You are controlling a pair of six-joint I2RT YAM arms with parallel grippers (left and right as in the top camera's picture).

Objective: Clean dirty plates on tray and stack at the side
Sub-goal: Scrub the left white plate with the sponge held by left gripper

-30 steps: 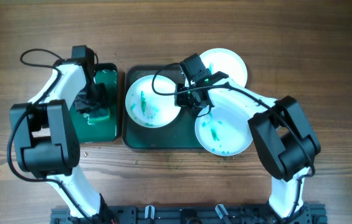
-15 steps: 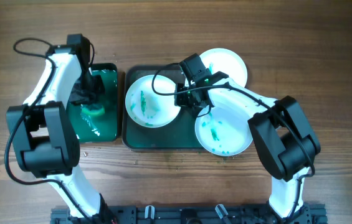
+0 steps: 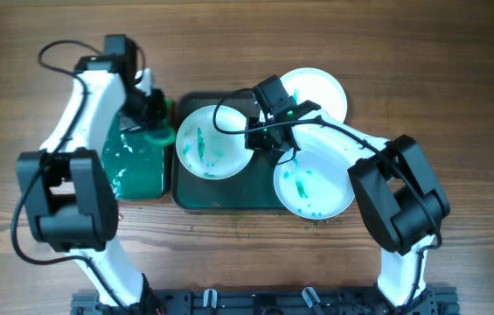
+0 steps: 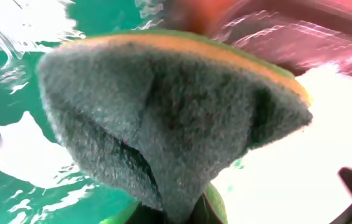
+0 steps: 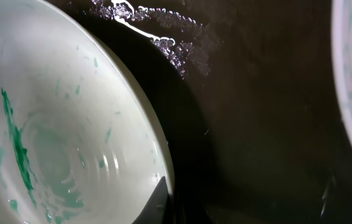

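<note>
At the green water basin's (image 3: 133, 171) tray-side corner the left end effector (image 3: 155, 109) clamps a sponge (image 4: 163, 124), coarse green scouring face over yellow foam, creased by the squeeze, likely bound for the dark tray (image 3: 229, 199). There a glossy white plate (image 3: 212, 144) smeared green has the right end effector (image 3: 267, 142) at its rim, probably steadying it, jaws closed. Rightward, a second smeared plate (image 3: 314, 185), then one more smeared plate (image 3: 325, 90) on the wooden desk (image 3: 456, 87).

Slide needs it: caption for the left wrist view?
Green scouring sponge, yellow-backed, pinched at its base, with bright green water behind.
</note>
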